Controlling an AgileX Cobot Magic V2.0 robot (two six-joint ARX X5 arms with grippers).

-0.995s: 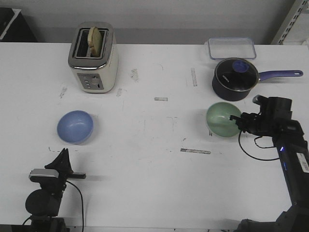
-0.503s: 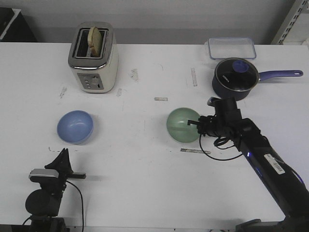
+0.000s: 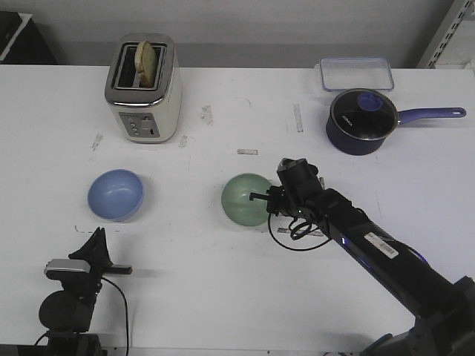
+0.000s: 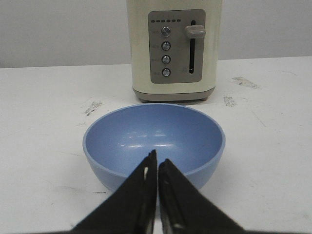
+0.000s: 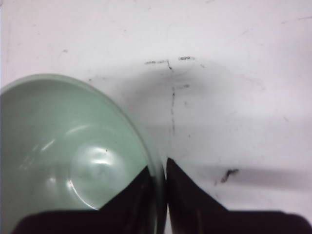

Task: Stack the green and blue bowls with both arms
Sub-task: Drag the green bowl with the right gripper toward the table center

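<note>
The blue bowl [image 3: 115,195] sits upright on the white table at the left, in front of the toaster. It is in the middle of the left wrist view [image 4: 153,141]. My left gripper [image 3: 96,245] is shut and empty, near the table's front edge, a little short of the blue bowl; its tips [image 4: 157,163] point at the bowl's near rim. My right gripper [image 3: 266,204] is shut on the rim of the green bowl [image 3: 245,199], held tilted above the table's middle. In the right wrist view the rim of the green bowl [image 5: 73,151] runs between the jaws of the right gripper [image 5: 161,170].
A cream toaster [image 3: 142,87] with bread stands at the back left. A dark saucepan [image 3: 361,121] with a purple handle and a clear lidded box [image 3: 356,73] stand at the back right. Tape marks dot the table [image 3: 223,297].
My right arm has carried the green bowl leftward from beside the saucepan to the table's middle. The left arm and the blue bowl have not moved.
</note>
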